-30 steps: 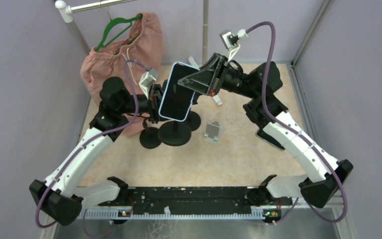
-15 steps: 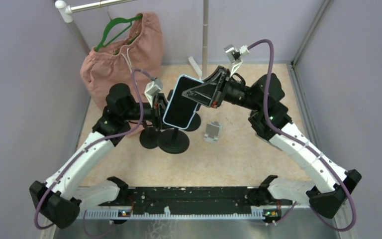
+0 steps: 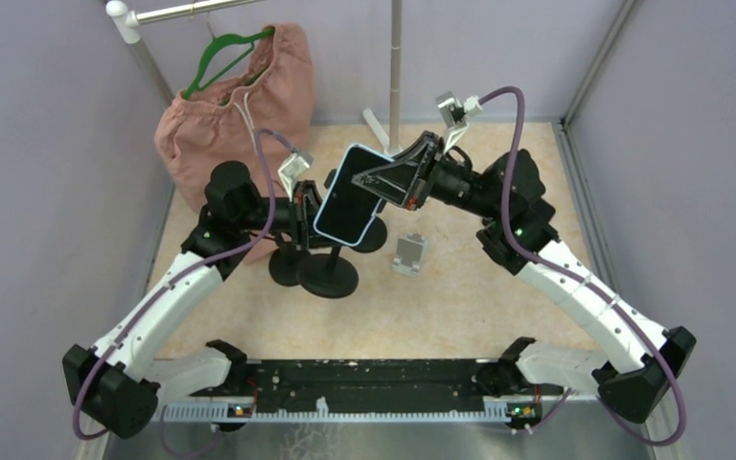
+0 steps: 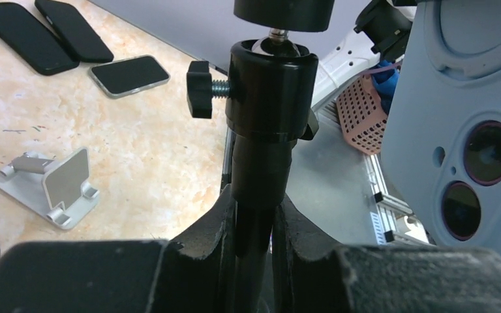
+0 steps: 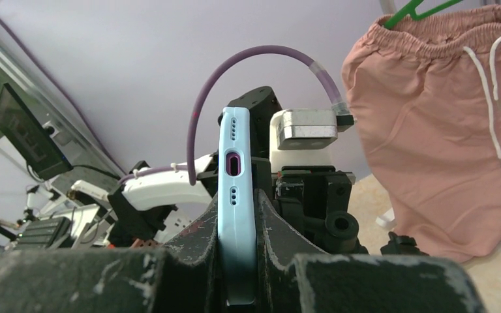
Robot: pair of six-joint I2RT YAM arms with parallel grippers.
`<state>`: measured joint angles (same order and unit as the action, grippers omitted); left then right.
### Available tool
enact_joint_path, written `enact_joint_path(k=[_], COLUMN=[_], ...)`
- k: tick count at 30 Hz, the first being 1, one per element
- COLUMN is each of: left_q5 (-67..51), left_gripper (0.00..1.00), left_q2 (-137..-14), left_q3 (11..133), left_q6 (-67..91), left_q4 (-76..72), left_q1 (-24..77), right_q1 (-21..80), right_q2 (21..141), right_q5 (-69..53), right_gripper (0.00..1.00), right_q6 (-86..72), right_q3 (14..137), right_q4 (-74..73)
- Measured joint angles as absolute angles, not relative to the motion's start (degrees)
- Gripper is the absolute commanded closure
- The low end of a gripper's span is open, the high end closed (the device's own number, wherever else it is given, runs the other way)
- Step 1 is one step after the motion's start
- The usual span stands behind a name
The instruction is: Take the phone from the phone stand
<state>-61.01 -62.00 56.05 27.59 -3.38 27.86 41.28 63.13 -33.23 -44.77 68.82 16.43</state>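
The phone (image 3: pixel 350 195), dark-screened in a light blue case, is held tilted above the table by my right gripper (image 3: pixel 383 182), which is shut on its front and back. The right wrist view shows the phone's bottom edge (image 5: pixel 237 215) clamped between the fingers of the right gripper (image 5: pixel 237 261). My left gripper (image 3: pixel 309 213) is shut on the black pole of the phone stand (image 4: pixel 261 163), whose round base (image 3: pixel 327 275) is held above the table. In the left wrist view the phone's back (image 4: pixel 463 130) hangs to the right of the pole, apart from it.
Two more black round stand bases (image 3: pixel 288 266) (image 3: pixel 372 233) sit beside the held one. A small silver stand (image 3: pixel 409 254) lies to the right. Pink shorts (image 3: pixel 230 96) hang on a green hanger at back left. Three phones (image 4: pixel 130 74) lie on the table.
The right gripper has moved the phone a little. The left gripper has shifted the stand slightly nearer, and its base has moved with it.
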Motion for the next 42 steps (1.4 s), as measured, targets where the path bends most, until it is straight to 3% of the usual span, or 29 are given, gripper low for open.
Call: enact_joint_path(k=[11, 29, 42], left_q5=[-62.67, -48.12, -54.72], left_gripper=[1.0, 1.0, 1.0], left_q2=[-61.67, -59.61, -61.34], left_q3=[55.92, 55.94, 55.9], left_q6=[26.92, 14.09, 21.26], left_q4=[-7.6, -3.25, -5.43], left_q1=[24.99, 27.42, 26.94], right_q1=[46.78, 48.75, 48.56], right_q2=[66.0, 62.65, 61.19], right_q5=[-30.74, -17.21, -25.76], right_gripper=[1.0, 1.0, 1.0], right_q6=[-40.64, -40.27, -39.59], right_q3=[74.46, 76.93, 73.38], right_q4=[12.95, -0.89, 5.82])
